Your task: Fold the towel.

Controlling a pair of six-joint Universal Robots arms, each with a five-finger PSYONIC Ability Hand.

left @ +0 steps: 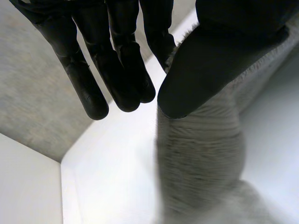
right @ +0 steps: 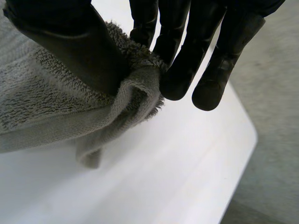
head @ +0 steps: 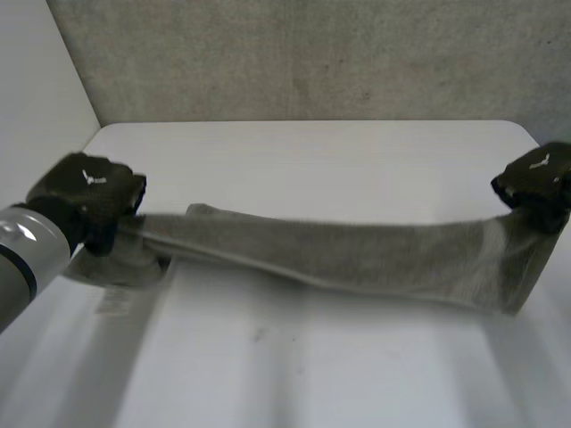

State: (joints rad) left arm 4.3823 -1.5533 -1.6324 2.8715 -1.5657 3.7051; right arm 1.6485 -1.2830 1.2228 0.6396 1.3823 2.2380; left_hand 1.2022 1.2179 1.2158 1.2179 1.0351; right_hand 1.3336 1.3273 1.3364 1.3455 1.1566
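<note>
The near half of the desk is bare, and no container stands on it, so nothing is held in one. Across the middle of the desk the grey towel stretches as a long, gathered band from the left edge to the right edge. It is lifted at both ends, and its ends hang down toward the desk.

The left hand holds the left end. In its wrist view the thumb clamps the cloth against the fingers, while the other fingers are straight and free. The right hand holds the right end, its fingers and thumb pinched together on a doubled edge of the towel.

Behind them lie the desk's far edge and a grey wall.

The task looks unfinished. The towel is pulled taut but rumpled, no flat, squared fold lies on the desk, and it still has to be laid down and folded over.
</note>
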